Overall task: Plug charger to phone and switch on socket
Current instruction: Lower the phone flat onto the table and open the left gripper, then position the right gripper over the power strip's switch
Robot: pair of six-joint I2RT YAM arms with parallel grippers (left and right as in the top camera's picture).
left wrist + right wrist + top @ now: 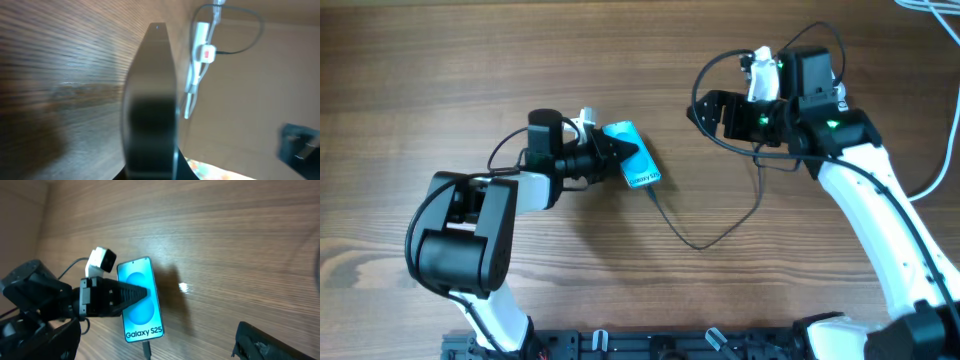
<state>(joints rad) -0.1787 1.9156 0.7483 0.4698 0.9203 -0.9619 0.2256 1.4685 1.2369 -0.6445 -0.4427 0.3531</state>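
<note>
Phone (pixel 141 297) is held above mid-bench (pixel 420 60), a flat glossy slab with cyan screen and white rim. Charger (pixel 705 240), a thin limp black cable, loops off its lower end. The connector looks seated, so I judge plugging done and the switch left. Left gripper (pixel 142 293) tips are clamped on the phone. Socket (pixel 758 72), white plastic, sits under my right wrist. Right gripper (pixel 712 108) is open and empty. Next: a light press on its switch.

Table (pixel 440 60) of matt, grained wood; phone (pixel 146 317) screen smooth, glossy glass; charger (pixel 705 243) cable at its 5 o'clock, matt black
</note>
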